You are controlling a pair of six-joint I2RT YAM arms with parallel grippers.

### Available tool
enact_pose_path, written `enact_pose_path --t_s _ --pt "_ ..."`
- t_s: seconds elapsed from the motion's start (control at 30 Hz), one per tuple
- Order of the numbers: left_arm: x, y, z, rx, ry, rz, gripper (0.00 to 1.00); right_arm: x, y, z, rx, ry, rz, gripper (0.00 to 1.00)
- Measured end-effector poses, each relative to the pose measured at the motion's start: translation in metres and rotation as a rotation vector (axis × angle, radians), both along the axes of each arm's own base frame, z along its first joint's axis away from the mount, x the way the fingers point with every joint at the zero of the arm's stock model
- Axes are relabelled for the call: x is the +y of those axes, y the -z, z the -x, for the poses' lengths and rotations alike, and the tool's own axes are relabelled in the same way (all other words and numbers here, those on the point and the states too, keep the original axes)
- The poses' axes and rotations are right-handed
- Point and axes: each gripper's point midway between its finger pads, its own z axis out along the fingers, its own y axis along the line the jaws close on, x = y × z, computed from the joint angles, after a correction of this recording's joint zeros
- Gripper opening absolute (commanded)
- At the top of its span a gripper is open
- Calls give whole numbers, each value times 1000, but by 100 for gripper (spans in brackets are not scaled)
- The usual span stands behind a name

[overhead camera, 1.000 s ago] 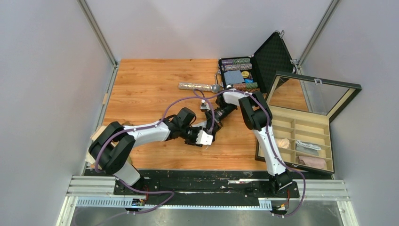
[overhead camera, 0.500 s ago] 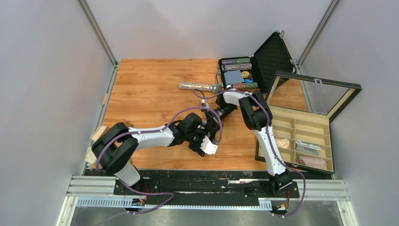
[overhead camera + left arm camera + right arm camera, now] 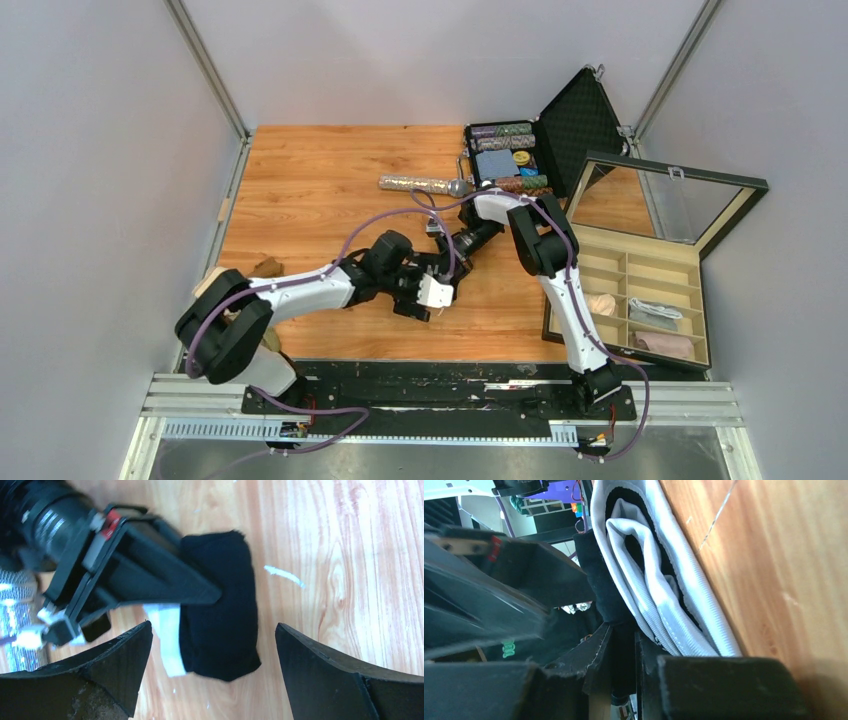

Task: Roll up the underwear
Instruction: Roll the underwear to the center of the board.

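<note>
Your left claw (image 3: 212,630) is hanging wide open, straddling the black underwear (image 3: 220,580). The roll is lying on the table (image 3: 350,555) directly beneath it, and both fingers are standing clear of the cloth. Your right claw (image 3: 624,630) is reaching in from beyond the left claw and pinching the roll's edge. Bare wood is lying open on the opposite side. The white waistband (image 3: 649,580) is showing, its lettering unreadable.

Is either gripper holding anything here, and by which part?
The right gripper pinches the black underwear at its edge beside the white waistband; the left gripper stands open astride it, holding nothing.
</note>
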Motion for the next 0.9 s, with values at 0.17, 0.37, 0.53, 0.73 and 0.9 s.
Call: enact_pose_path --t_s 0.17,0.37,0.53,0.73,0.9 --pt "9 -16 0 60 -36 35 87 0 0 -1 3 -2 4 3" --pt "9 -4 9 119 -5 -5 69 0 0 -1 3 -2 4 3" --pt "10 9 8 142 10 -52 60 0 0 -1 4 -2 5 3" --pt "6 15 -1 153 -4 -89 58 0 0 -1 3 -3 5 3" --pt "6 17 2 142 32 -117 58 0 0 -1 3 -5 7 3"
